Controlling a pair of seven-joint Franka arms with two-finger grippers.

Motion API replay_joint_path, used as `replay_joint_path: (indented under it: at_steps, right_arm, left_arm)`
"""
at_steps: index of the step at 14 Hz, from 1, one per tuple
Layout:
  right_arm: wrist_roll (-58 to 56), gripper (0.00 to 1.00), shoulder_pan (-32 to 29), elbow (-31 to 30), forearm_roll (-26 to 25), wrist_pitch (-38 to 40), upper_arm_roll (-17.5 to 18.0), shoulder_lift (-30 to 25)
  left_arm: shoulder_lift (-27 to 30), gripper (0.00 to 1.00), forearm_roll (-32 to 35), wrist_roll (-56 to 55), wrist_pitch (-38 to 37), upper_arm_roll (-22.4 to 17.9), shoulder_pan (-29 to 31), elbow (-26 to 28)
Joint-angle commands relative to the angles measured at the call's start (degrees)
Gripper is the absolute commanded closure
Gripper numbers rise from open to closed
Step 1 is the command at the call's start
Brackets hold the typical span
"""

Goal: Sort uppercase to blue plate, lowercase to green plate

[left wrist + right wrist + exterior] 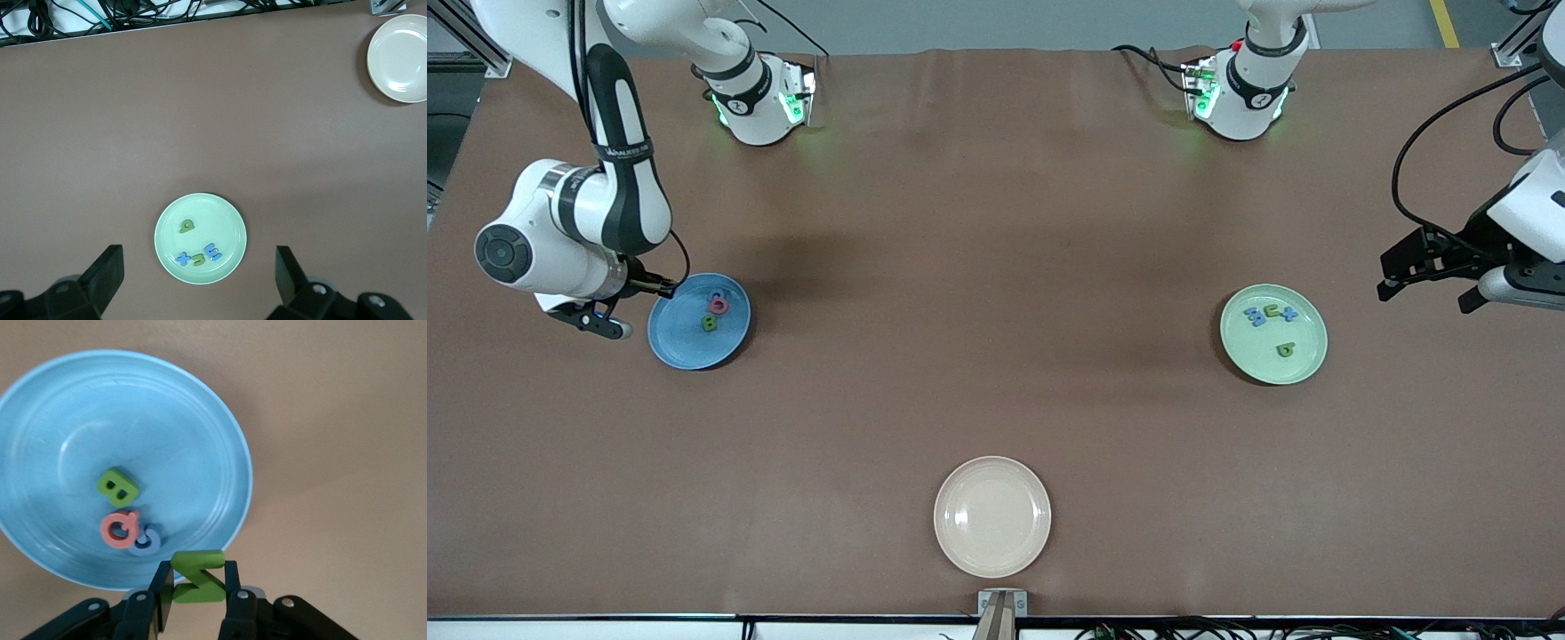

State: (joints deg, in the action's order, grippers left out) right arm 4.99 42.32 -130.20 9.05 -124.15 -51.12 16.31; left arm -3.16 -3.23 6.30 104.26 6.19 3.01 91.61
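Nearest the front camera: cream plate point(992, 516), bare, no part in the sort.

Farther up, toward the left arm's end: green plate point(1273, 333), carrying blue m point(1259, 315), blue x point(1286, 313), a green piece between them point(198, 260) and a green d-like piece point(1285, 350). Lowercase side apparently done.

About level with it, toward the right arm's end: blue plate point(699, 321), holding green B point(710, 323), pink Q point(719, 305) and blue G point(145, 542), Q and G touching, B just beside.

Right gripper point(197, 585) at the plate's rim on the right arm's side, clenched on green N point(197, 576), pinched flat between the fingers, hanging just at the rim edge in the right wrist view.

Left gripper point(1427, 276) spread wide, holding nothing, parked high over the table near the green plate; waiting.

Step in hand, by judgement: last capital into the blue plate. To do well: carry N inward past the rim, over bare blue clear of B, Q and G; come low before letting go, so the light piece does not bounce or slide out; open straight, lift straight up, no drag across the rim. Risk: release too near the edge, N landing on the rim or on the table.
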Motion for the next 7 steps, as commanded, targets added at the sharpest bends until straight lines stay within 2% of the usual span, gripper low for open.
replay_joint_path:
  at_steps: [1,2,3,7]
  right_arm:
    - [0.0,0.54,1.1,-1.0,1.9,-1.2,0.0,-1.4]
    - [0.0,0.1,1.2,-0.8,3.0,-1.2,0.0,-1.4]
    - [0.0,0.0,1.3,-0.8,3.4,-1.0,0.1,-1.4]
    - [0.0,0.0,1.4,-0.3,3.5,-0.5,0.1,-1.5]
  left_arm:
    - [0.2,0.0,0.6,-0.8,-1.4,-0.5,-0.6,-0.9]
    - [0.2,0.0,0.6,-0.8,-1.4,-0.5,-0.7,-0.8]
    - [0.2,0.0,0.5,-0.8,-1.4,-0.7,-0.7,-0.8]
    - [0.2,0.0,0.6,-0.8,-1.4,-0.7,-0.7,-0.9]
